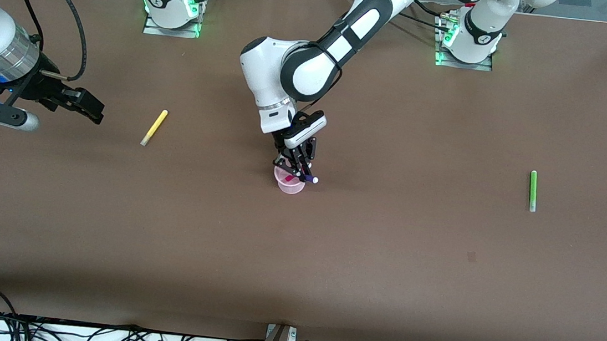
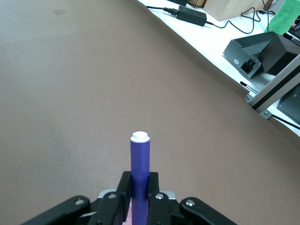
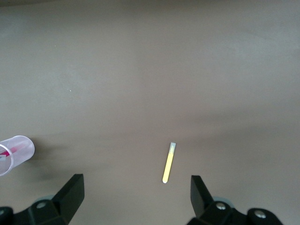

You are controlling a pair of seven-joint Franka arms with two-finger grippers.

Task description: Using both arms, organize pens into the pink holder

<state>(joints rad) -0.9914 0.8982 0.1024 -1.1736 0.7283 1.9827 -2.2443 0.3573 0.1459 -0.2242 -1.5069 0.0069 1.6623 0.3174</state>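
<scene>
Overhead, the left claw (image 1: 296,174) pinches a purple pen (image 1: 309,179) over the pink cup (image 1: 290,183), which holds a magenta pen (image 1: 287,178). A yellow pen (image 1: 154,127) lies near the spread right claw (image 1: 87,108); a green pen (image 1: 532,190) lies well apart toward the left arm's end of the bench (image 1: 384,256).

Left wrist: the fingers (image 2: 123,192) press the purple pen (image 2: 139,168).

Right wrist: the fingers (image 3: 70,193) stand wide over the yellow pen (image 3: 168,162), the cup (image 3: 14,152) off to one side.

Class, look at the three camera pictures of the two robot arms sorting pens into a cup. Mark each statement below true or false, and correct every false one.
1. The left hand grips the purple pen. True.
2. The pink holder lies tipped on its side. False: it stands upright under the left hand.
3. The yellow pen lies on the table toward the right arm's end. True.
4. The right hand holds the yellow pen. False: it is open and empty, above that pen.
5. The green pen is in the holder. False: it lies on the table toward the left arm's end.
</scene>
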